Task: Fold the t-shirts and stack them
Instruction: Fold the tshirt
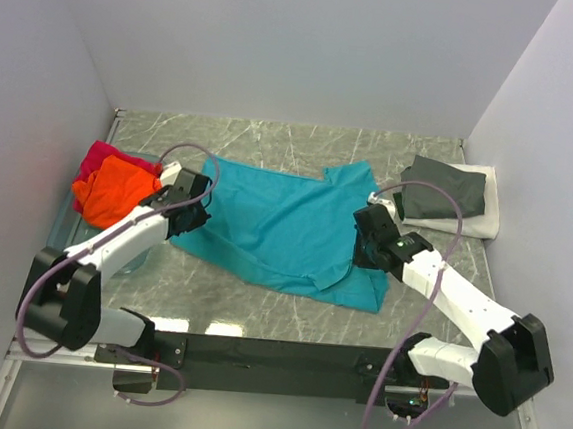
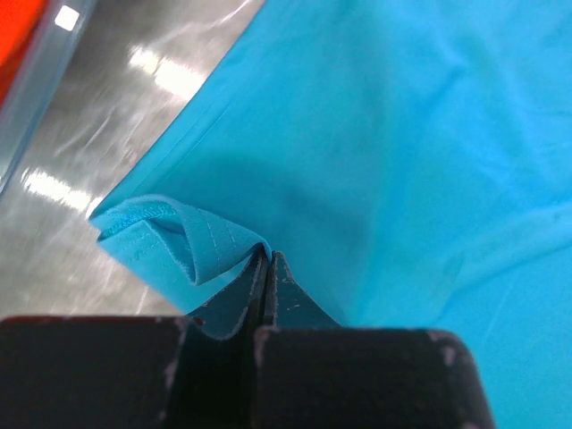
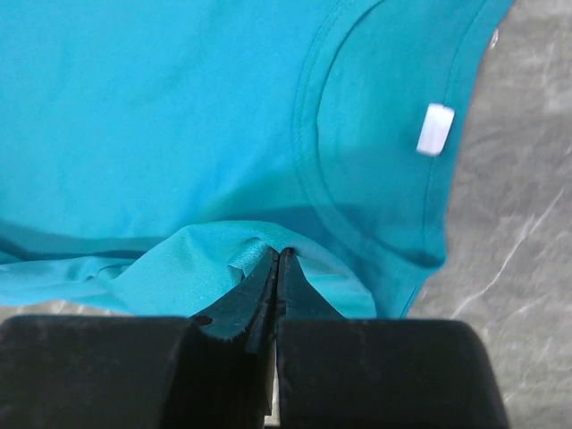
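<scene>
Marble counter (image 1: pixel 288 315) with a teal t-shirt (image 1: pixel 276 224) spread flat across its middle, gripped at both ends by two robot arms.
The shirt looks light, soft and limp, likely to sag and slide, so hems and edges are probably the surest holds. The left fingers (image 2: pixel 248 295) are pressed closed on a curled hem corner; the right fingers (image 3: pixel 257 290) are closed on a small fold near the collar.

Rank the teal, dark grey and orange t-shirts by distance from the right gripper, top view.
1. teal t-shirt: pinched in the right gripper, centre.
2. dark grey t-shirt: back right, atop the white t-shirt.
3. orange t-shirt: far left.
</scene>
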